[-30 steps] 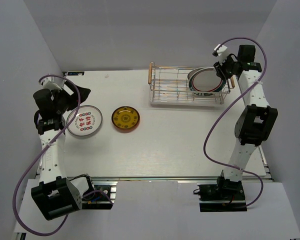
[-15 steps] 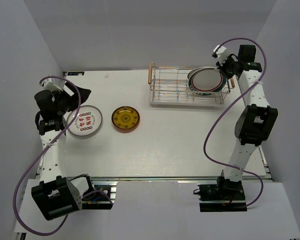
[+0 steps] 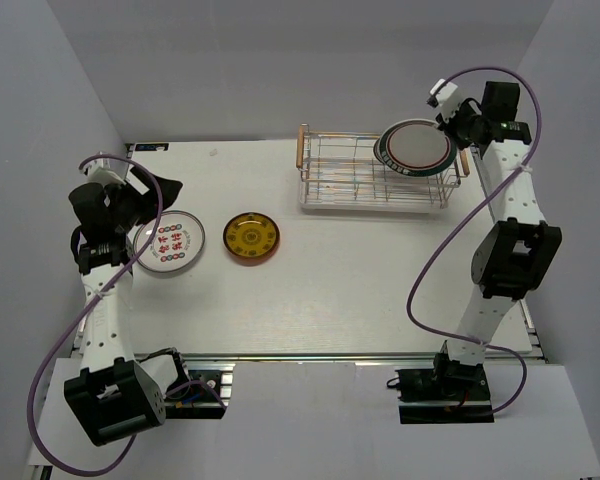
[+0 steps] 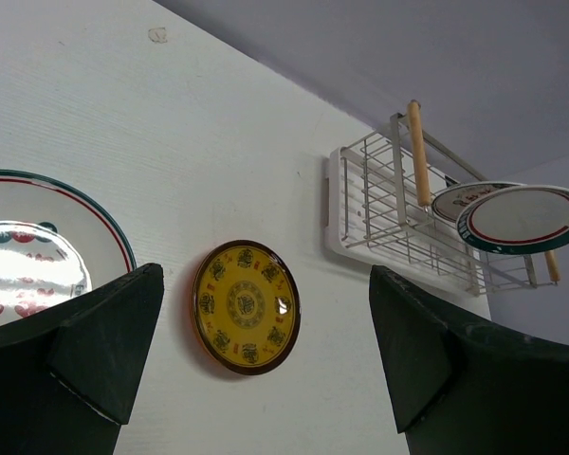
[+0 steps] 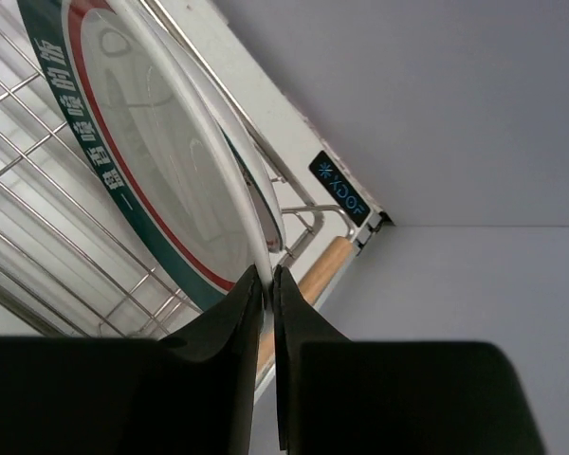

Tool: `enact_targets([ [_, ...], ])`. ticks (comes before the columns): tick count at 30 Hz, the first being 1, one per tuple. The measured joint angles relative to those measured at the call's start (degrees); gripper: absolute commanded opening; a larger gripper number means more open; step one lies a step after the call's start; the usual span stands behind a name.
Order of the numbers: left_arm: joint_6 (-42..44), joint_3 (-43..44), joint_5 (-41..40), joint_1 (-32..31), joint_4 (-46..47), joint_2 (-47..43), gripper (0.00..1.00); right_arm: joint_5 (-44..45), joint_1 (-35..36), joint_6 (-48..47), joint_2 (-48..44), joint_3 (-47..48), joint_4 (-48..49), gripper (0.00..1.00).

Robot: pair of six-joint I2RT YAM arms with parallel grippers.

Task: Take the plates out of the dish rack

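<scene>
My right gripper [image 3: 450, 128] is shut on the rim of a white plate with a green rim and a red ring [image 3: 417, 147]. It holds the plate tilted above the right end of the silver wire dish rack [image 3: 360, 180]. In the right wrist view the fingertips [image 5: 268, 277] pinch the plate's edge [image 5: 152, 180]. A second plate [image 4: 460, 201] stands in the rack behind it. My left gripper [image 3: 145, 195] is open and empty above a white plate with red markings [image 3: 168, 243] lying on the table. A small yellow patterned plate [image 3: 253, 238] lies to the right of that one.
The rack has wooden handle bars at both ends [image 3: 302, 147] and stands at the back right of the white table [image 3: 330, 290]. Grey walls close in the table at the back and sides. In the left wrist view the yellow plate [image 4: 246, 306] lies between my open fingers.
My right gripper has lifted the green-rimmed plate up out of the rack's slots and a little toward the back. The left arm has barely moved.
</scene>
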Motion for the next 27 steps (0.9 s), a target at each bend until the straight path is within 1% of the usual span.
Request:
enact_targets([
  [11,0.3,-0.8,0.2,0.0,0.0,-1.0,0.98,-0.7,0.0,1.0,-7.7,0.0,1.0,0.0],
  [19,0.0,-0.8,2.6,0.0,0.2,-1.0,0.98,-1.7,0.0,2.1,-11.5,0.1,0.7,0.0],
  [24,-0.6,-0.8,5.5,0.0,1.6,-0.4,0.98,-4.4,0.0,5.4,-16.7,0.1,0.6,0.0],
  [27,-1.0,-0.9,6.9,0.0,1.8,-0.5,0.98,-7.5,0.0,8.4,-20.3,0.1,0.9,0.0],
])
